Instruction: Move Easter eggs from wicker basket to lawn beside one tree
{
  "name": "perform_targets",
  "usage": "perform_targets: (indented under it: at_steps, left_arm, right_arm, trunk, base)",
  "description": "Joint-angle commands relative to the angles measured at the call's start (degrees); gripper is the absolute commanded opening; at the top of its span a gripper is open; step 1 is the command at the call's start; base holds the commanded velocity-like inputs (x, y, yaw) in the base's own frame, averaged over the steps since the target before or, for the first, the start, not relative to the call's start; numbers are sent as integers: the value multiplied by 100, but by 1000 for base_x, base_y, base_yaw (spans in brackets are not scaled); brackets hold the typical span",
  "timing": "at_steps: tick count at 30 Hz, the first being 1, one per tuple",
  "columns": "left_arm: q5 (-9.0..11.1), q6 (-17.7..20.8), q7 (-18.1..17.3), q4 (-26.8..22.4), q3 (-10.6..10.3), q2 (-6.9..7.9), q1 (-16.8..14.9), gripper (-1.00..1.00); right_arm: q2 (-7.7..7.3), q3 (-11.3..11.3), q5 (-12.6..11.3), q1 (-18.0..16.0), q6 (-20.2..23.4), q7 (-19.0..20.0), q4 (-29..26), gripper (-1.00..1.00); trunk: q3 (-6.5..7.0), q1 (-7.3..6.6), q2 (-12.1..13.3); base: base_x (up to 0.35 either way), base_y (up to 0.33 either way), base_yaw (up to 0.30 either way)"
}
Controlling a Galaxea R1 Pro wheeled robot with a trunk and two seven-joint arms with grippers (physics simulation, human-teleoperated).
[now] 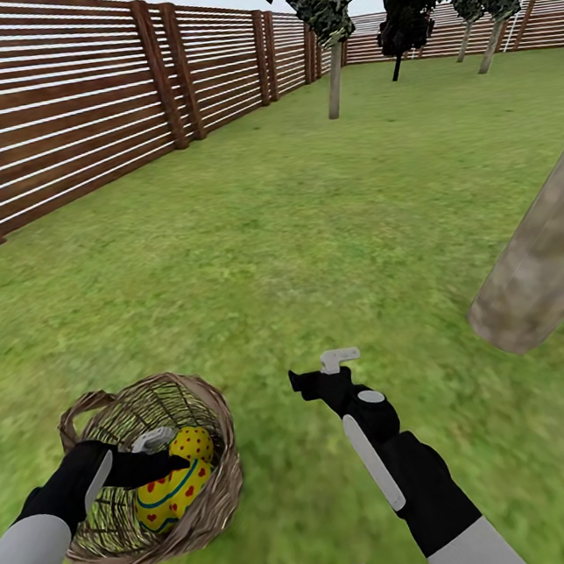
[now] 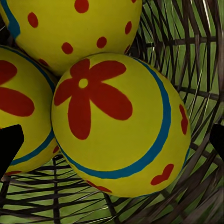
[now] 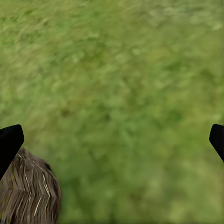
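Note:
The wicker basket (image 1: pixel 221 492) sits on the lawn (image 1: pixel 310 225) at the lower left of the head view. Yellow Easter eggs lie in it, one dotted (image 1: pixel 194 441) and one banded with red hearts (image 1: pixel 167 499). My left gripper (image 1: pixel 166 451) reaches into the basket, open. In the left wrist view three eggs are packed together: a flower egg (image 2: pixel 121 126) in the middle, a dotted egg (image 2: pixel 74 28) and a third (image 2: pixel 18 107). The open left gripper (image 2: pixel 112 144) straddles the flower egg. My right gripper (image 1: pixel 319 370) hovers open over the grass, right of the basket. The tree's thick leaning trunk (image 1: pixel 544 259) rises at the right.
A brown slat fence (image 1: pixel 58 107) runs along the left and the far side. A thin-trunked tree (image 1: pixel 334 81), a dark narrow tree (image 1: pixel 408 11) and further trees (image 1: pixel 491 44) stand far back. The right wrist view has grass and the basket's edge (image 3: pixel 28 196).

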Motion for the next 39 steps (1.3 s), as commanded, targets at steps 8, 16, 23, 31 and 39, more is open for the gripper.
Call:
perform_targets:
  at_steps: [8,16,23,31,39]
  left_arm:
    - [53,46,-15,-6,4,-15,2,100]
    - [55,46,-7,-6,7,-16,1,100]
    - [58,62,-14,-10,8,-2,-4,100]
    - [69,96,-21,-150,4,15,-6,100]
    - [72,141,-20,-353,6,18,-6,100]
  right_arm:
    - [-3,18,-59,-4,12,-54,-10,100]
    - [-4,19,-59,-4,12,-54,-10,100]
    - [-4,19,-59,-4,12,-54,-10,100]
    - [-4,19,-59,-4,12,-54,-10,100]
    - [-4,19,-59,-4,12,-54,-10,100]
  trunk:
    - [-27,1,-3]
    - [-71,7,-6]
    - [-71,7,-6]
    - [-204,22,-14]
    - [-204,22,-14]
  base:
    - [0,0,0]
    - [0,0,0]
    - [0,0,0]
    - [0,0,0]
    - [0,0,0]
